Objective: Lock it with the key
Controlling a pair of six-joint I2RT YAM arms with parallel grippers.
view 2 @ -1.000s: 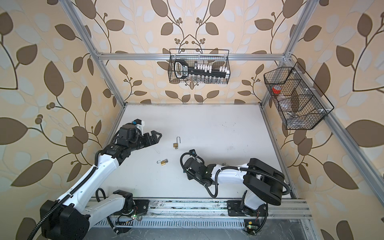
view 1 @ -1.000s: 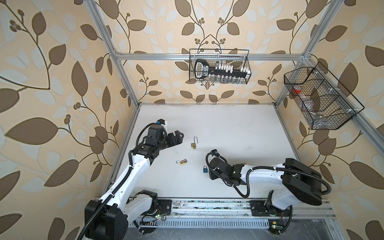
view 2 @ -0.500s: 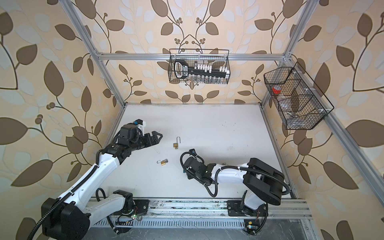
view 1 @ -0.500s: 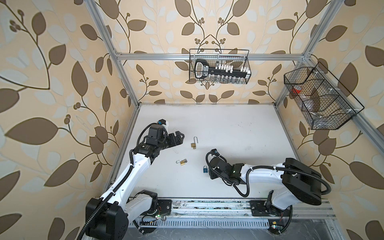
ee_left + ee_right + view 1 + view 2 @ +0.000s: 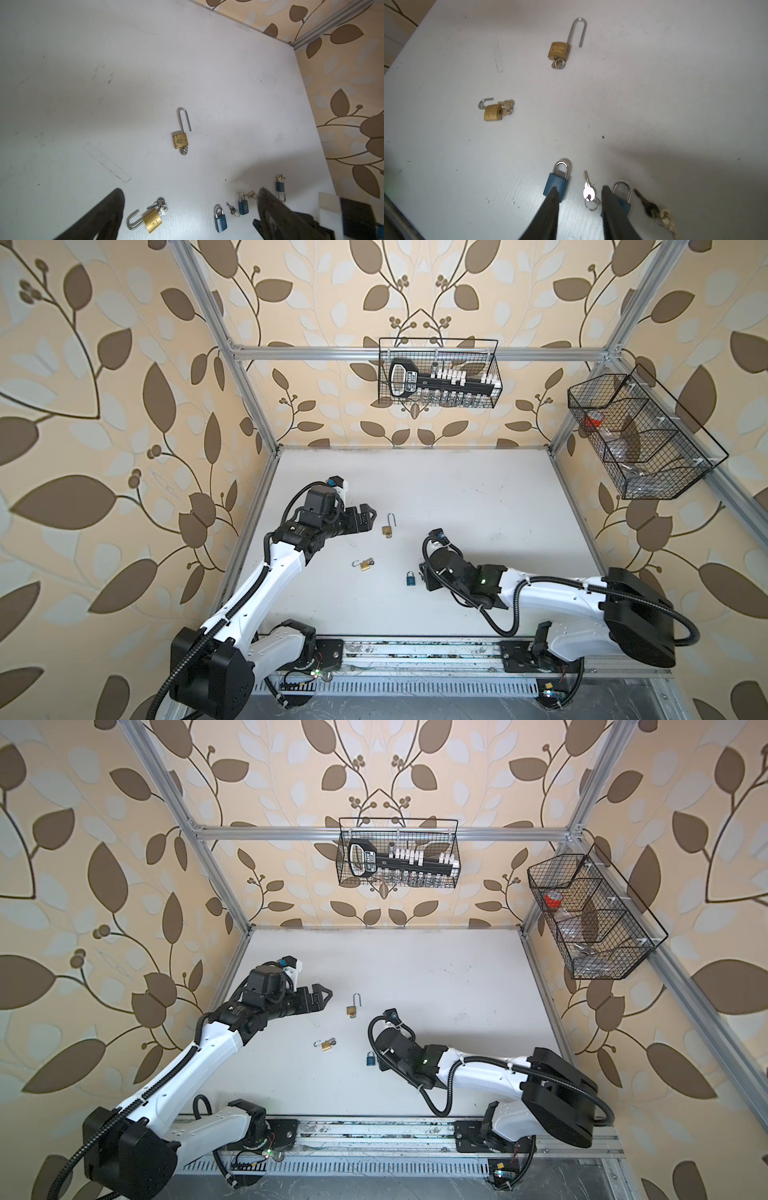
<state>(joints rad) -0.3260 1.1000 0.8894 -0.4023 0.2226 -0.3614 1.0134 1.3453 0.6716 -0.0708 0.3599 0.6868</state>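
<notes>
My right gripper (image 5: 580,188) stands open low over the table. A silver key (image 5: 588,192) on a ring lies flat between its fingers, held by neither. A shut blue padlock (image 5: 557,184) lies by one fingertip. A second blue padlock (image 5: 623,199) is half hidden behind the other finger. In both top views only one blue padlock (image 5: 410,579) (image 5: 370,1059) shows, beside the right wrist (image 5: 446,568). My left gripper (image 5: 365,516) (image 5: 190,189) is wide open and empty, hovering left of a long-shackle brass padlock (image 5: 387,529) (image 5: 180,140).
A small brass padlock (image 5: 364,565) (image 5: 492,112) lies with its shackle open and keys in it. A dark key on a cord (image 5: 650,205) lies beside the second blue padlock. A third blue padlock (image 5: 280,187) lies further off. Wire baskets (image 5: 438,373) hang on the walls.
My right gripper has gone from shut to open, and the silver key now lies loose on the table between its fingers. My right arm has moved to the right; my left arm has hardly moved.
</notes>
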